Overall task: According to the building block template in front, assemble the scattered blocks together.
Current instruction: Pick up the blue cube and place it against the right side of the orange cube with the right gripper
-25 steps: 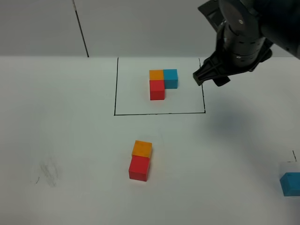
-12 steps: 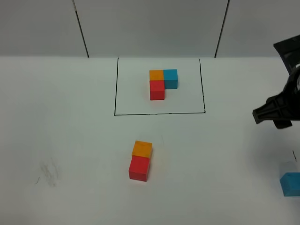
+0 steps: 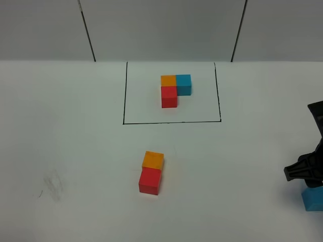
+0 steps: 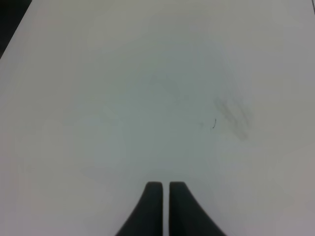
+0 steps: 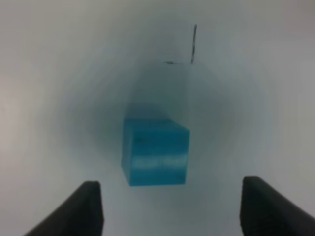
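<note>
The building block template (image 3: 174,88) is an orange, blue and red L inside a black drawn rectangle at the back centre. Of the scattered blocks, the orange cube (image 3: 153,160) touches the far side of the red cube (image 3: 150,181) in the middle of the table. The blue cube (image 3: 313,198) sits alone at the near right edge. My right gripper (image 3: 304,172) hangs just above it, open. In the right wrist view the blue cube (image 5: 156,152) lies just ahead of the right gripper (image 5: 173,199), between the lines of its spread fingers. My left gripper (image 4: 165,187) is shut on nothing over bare table.
The white table (image 3: 75,151) carries faint grey scuff marks (image 3: 52,185) at the near left, also seen as scuff marks (image 4: 231,110) in the left wrist view. A short black line (image 5: 194,43) is drawn beyond the blue cube. The table's far edge meets a grey wall.
My right arm has swung from beside the template's right edge to the near right and come down over the blue cube. The cubes and the left gripper have not moved.
</note>
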Action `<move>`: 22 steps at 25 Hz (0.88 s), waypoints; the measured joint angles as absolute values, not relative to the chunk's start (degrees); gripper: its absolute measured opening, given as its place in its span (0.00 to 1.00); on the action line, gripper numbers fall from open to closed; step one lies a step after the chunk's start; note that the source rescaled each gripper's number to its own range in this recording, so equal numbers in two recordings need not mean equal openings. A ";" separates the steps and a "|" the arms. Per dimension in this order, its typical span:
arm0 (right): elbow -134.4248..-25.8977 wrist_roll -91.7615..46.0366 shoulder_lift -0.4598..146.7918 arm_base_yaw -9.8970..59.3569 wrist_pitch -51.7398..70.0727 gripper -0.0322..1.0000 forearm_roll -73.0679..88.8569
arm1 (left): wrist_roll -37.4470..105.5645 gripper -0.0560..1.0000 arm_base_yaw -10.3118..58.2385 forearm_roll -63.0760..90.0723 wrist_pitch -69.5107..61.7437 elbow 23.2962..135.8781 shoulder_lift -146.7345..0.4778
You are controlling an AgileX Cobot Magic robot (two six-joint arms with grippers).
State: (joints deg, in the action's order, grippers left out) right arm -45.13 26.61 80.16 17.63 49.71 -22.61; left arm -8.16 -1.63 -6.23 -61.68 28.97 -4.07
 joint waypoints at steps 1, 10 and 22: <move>-45.03 26.65 80.16 17.50 49.31 0.65 -22.82 | -8.16 0.06 -1.63 -6.23 -61.68 28.97 -4.07; -44.80 28.25 80.16 17.44 50.55 0.65 -22.83 | -8.16 0.06 -1.63 -6.23 -61.68 28.97 -4.07; -38.69 28.59 80.08 17.44 42.45 0.80 -24.20 | -8.16 0.06 -1.63 -6.23 -61.68 28.97 -4.07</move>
